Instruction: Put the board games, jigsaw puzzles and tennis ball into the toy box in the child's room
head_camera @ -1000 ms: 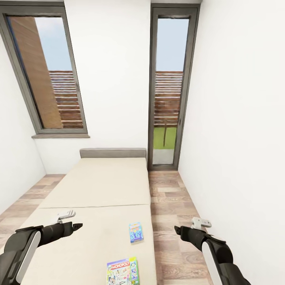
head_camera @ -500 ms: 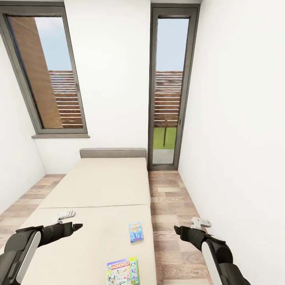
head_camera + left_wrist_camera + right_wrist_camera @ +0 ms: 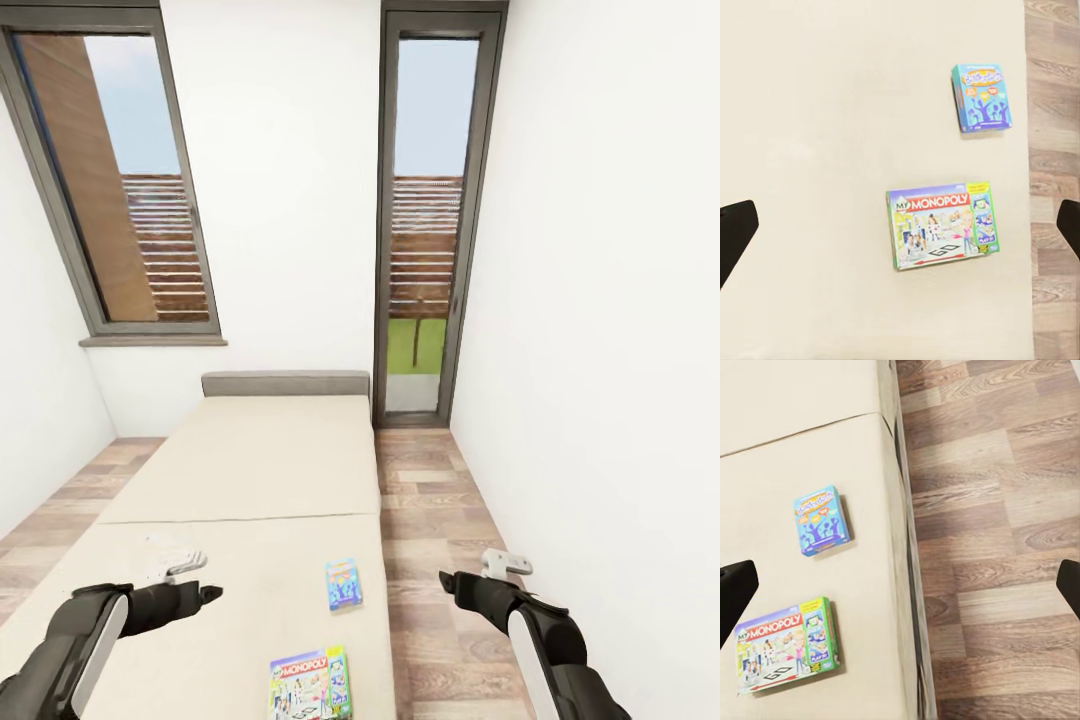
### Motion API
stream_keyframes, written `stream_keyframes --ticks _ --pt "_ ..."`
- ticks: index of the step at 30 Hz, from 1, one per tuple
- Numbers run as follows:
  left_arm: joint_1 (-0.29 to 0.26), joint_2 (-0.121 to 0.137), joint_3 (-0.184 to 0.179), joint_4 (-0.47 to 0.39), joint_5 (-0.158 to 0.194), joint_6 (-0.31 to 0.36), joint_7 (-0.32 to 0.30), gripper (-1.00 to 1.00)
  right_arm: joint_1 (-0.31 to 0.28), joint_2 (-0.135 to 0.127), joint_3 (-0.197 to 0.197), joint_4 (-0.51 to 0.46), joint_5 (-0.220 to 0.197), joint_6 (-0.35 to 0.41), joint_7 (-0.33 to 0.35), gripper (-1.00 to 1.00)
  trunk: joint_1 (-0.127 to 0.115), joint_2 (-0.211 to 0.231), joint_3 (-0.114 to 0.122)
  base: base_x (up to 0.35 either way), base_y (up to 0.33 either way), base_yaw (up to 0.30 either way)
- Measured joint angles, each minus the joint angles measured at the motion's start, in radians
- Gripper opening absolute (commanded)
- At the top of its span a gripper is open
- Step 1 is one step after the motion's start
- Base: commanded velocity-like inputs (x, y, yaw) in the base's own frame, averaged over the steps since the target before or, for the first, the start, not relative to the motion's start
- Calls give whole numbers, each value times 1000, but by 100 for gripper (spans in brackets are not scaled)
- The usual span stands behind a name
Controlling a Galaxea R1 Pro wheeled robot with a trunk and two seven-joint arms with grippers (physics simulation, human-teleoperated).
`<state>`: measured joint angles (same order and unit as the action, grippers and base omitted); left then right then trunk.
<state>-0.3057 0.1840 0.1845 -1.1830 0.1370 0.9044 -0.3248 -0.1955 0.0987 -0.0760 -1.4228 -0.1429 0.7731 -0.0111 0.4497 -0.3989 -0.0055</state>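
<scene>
The left gripper [image 3: 205, 592], fingers spread like the right gripper's [image 3: 447, 578], has dropped toward the bed [image 3: 240, 470], likely nearing the Monopoly box [image 3: 309, 684] at its 4 o'clock.

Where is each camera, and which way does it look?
Head view: up on the robot's head, facing down the bed toward the windows; both arms show.
Left wrist view: above the bed, looking down at two board games; dark fingertips show.
Right wrist view: over the bed's edge and the floor; fingertips show.
All share both games.
</scene>
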Motion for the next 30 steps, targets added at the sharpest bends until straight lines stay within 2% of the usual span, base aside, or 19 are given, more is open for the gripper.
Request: stream_keyframes --ticks 2,6,7,12,13,15,18,20,21,25,30 --pt "-35 -19 -17 77 -1 -52 18 100 0 0 -1 0 0 2 0 100 0 0 -3 0 0 0" --pt "-76 -37 -39 182 -1 -105 59 100 0 -2 -2 1 -1 4 0 100 0 1 -8 0 0 0" --pt "-105 -44 -50 239 -1 -127 86 100 0 -4 -2 1 0 5 0 100 0 1 -10 0 0 0" --pt "-202 -72 -70 394 1 -184 157 100 0 -8 -3 1 0 13 0 100 0 2 -17 0 0 0" --pt "-252 -84 -74 449 3 -195 180 100 0 -10 -5 2 1 17 0 100 0 2 -18 0 0 0" --pt "-308 -94 -77 503 2 -202 199 100 0 -11 -6 6 0 21 0 100 0 2 -22 0 0 0" --pt "-431 -115 -81 619 3 -211 238 100 0 -13 -9 21 2 26 -1 100 0 2 -27 0 0 0" --pt "-472 -120 -82 658 2 -212 255 100 -1 -13 -10 27 2 27 -1 100 0 1 -30 0 0 0" --pt "-510 -123 -82 694 3 -213 278 100 -1 -15 -11 31 2 28 -1 100 0 2 -31 0 0 0" --pt "-583 -139 -82 749 1 -219 335 100 -1 -17 -12 40 2 30 -1 100 0 1 -38 0 0 0" --pt "-615 -164 -81 771 -4 -230 376 100 -2 -18 -12 53 3 41 -1 100 0 1 -46 0 0 0"
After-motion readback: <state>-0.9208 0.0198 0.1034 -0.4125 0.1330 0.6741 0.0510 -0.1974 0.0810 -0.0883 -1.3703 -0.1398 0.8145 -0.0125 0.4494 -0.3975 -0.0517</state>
